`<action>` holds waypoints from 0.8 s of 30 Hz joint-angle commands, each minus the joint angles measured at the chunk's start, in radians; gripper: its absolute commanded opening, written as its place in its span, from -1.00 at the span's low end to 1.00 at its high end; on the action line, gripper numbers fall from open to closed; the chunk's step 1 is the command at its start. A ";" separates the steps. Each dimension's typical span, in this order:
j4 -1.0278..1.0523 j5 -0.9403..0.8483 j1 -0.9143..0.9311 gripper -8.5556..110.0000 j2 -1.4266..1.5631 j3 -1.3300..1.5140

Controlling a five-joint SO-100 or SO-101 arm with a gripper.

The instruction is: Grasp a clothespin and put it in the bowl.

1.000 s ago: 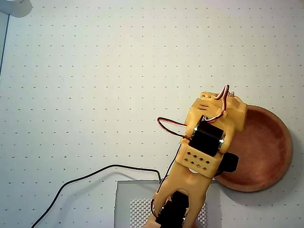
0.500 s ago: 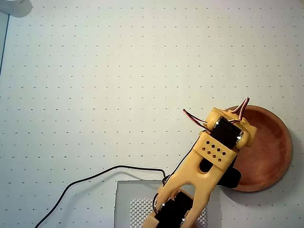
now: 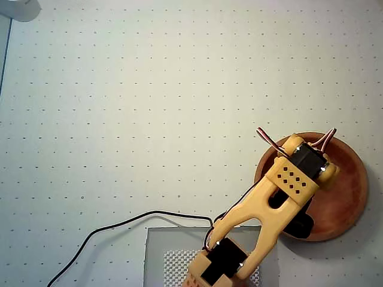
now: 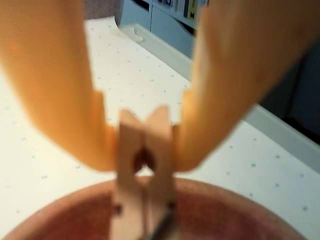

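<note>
In the wrist view my gripper (image 4: 144,150) is shut on the light-tan wooden clothespin (image 4: 142,200), which hangs upright between the two orange fingers (image 4: 65,100). It hangs over the reddish-brown wooden bowl (image 4: 220,210), whose rim fills the bottom of that view. In the overhead view the orange arm (image 3: 269,209) reaches over the bowl (image 3: 350,191) at the right; the arm hides the gripper tips and the clothespin there.
A white dotted mat (image 3: 149,107) covers the table. A black cable (image 3: 119,226) runs from the arm's base toward the lower left. A grey base plate (image 3: 157,251) lies under the arm. A table edge and dark furniture (image 4: 300,100) lie beyond.
</note>
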 commanded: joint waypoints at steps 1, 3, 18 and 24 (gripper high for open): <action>-0.011 -0.006 0.025 -0.91 -0.011 -0.055; -0.012 -0.006 0.032 -0.91 -0.031 -0.063; -0.083 -0.003 0.041 -0.91 -0.225 -0.071; -0.209 -0.003 0.041 -0.91 -0.281 -0.071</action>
